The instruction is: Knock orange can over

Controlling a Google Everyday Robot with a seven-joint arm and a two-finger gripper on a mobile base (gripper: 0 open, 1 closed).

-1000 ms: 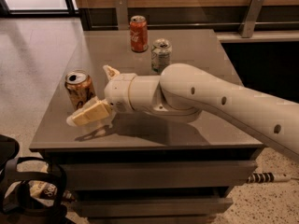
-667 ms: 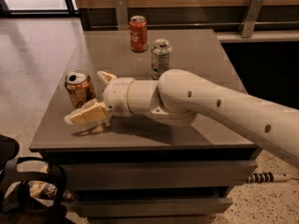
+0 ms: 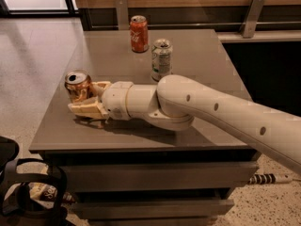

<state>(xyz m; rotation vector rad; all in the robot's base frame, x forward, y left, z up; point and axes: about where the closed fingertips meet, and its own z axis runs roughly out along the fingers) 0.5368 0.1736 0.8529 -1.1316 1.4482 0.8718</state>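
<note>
The orange can (image 3: 77,85), golden-tan with a silver top, stands upright near the left edge of the grey table (image 3: 197,46). My gripper (image 3: 88,98) reaches in from the right, low over the table, right beside the can. Its fingers are partly shut and closing: one fingertip (image 3: 99,85) lies against the can's right side and the other (image 3: 84,109) lies just in front of its base. The can's lower right part is hidden behind the fingers. My arm crosses the front half of the table.
A red can (image 3: 138,33) stands at the back of the table. A white-and-green can (image 3: 162,58) stands just behind my arm. The table's left edge is close to the orange can. A dark bag (image 3: 28,192) lies on the floor at lower left.
My gripper has moved left and closed in on the orange can, so the fingers now flank its right side. The can still stands upright in the same place.
</note>
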